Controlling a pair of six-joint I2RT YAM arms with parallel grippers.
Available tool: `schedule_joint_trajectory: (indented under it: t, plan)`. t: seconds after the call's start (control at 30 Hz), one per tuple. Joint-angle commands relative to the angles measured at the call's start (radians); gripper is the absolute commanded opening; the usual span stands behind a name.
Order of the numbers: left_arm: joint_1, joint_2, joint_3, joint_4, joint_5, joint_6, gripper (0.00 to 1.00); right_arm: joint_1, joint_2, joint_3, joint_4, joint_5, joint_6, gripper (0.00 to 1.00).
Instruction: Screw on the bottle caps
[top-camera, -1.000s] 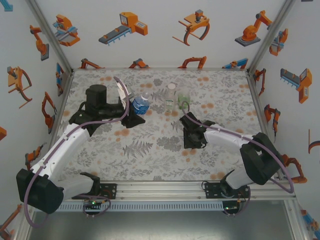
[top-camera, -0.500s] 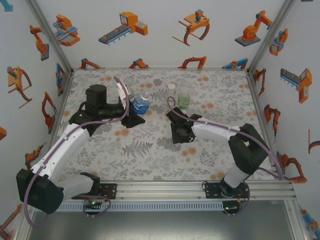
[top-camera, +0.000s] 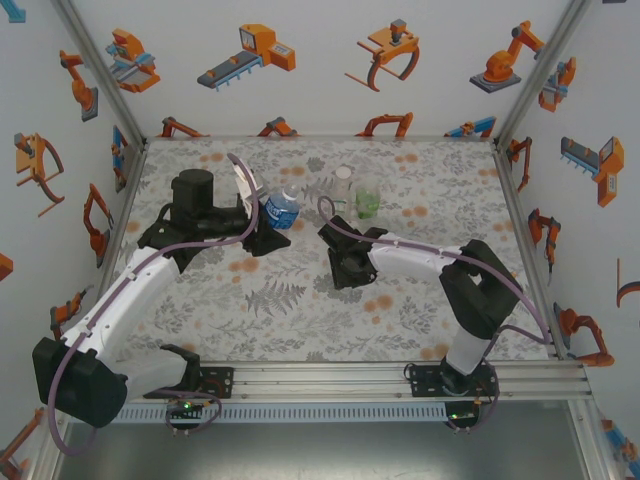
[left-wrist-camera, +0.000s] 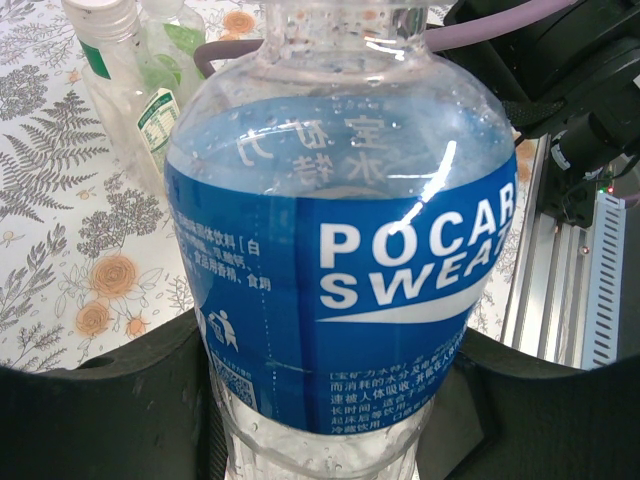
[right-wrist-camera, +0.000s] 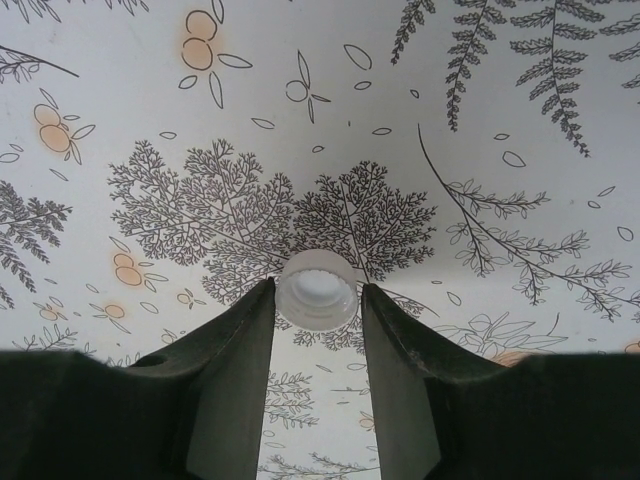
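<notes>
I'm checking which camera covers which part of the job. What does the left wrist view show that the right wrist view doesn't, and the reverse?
Left wrist: the clear plastic bottle with the blue label, gripped by the left tool, and a white-and-green-labelled clear bottle standing behind it. Right wrist: a small round whitish plastic cap between the fingertips of the right tool; whether it is clamped is unclear. Both: the white floral-print tabletop.
</notes>
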Motion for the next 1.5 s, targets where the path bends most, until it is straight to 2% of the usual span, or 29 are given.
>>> schedule_joint_trajectory:
  t: [0.0,0.27,1.47]
  plan:
    - [-0.002,-0.017,-0.007,0.017,0.006,0.007,0.0,0.004,-0.019,0.035,-0.045,0.026,-0.008,0.42]
    - [-0.003,-0.017,-0.006,0.018,0.006,0.007,0.0,0.012,-0.055,0.051,-0.063,0.024,-0.007,0.42]
    - [-0.004,-0.014,-0.006,0.017,0.008,0.005,0.0,0.018,0.013,0.039,-0.025,-0.019,-0.002,0.41]
